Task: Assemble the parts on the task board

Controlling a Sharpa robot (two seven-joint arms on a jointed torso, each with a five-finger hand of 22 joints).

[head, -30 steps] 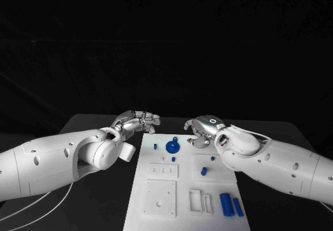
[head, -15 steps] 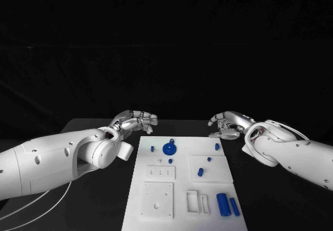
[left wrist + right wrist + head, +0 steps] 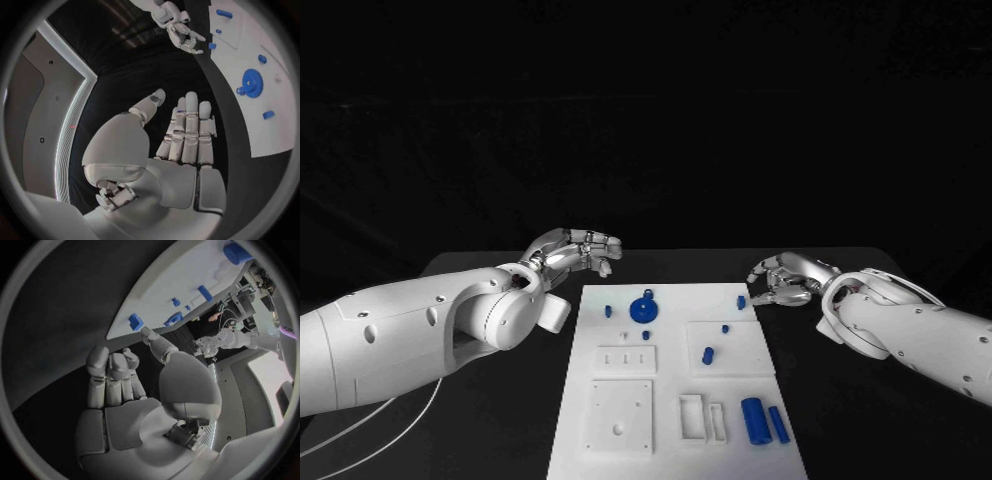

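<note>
The white task board [image 3: 733, 395] lies in the middle of the table. At its far end lie a blue gear [image 3: 643, 308] and small blue pegs [image 3: 741, 301]; another peg [image 3: 708, 354] sits mid-board. Two blue cylinders [image 3: 763, 421] lie at the near right corner. My left hand [image 3: 574, 250] hovers beyond the board's far left corner, fingers extended, holding nothing [image 3: 181, 145]. My right hand [image 3: 783, 279] is over the table just right of the board's far right corner, fingers loosely bent and nothing in them [image 3: 125, 390]. The gear [image 3: 251, 80] also appears in the left wrist view.
The board carries raised white blocks with slots and holes [image 3: 623, 415] on its near left half and two white frames [image 3: 702, 418] near the cylinders. Bare black table [image 3: 877, 420] lies on both sides of the board. White cables [image 3: 387, 430] trail under my left arm.
My right hand has swung rightward from above the board's far edge to the table beside the board's right corner. My left hand has stayed where it was.
</note>
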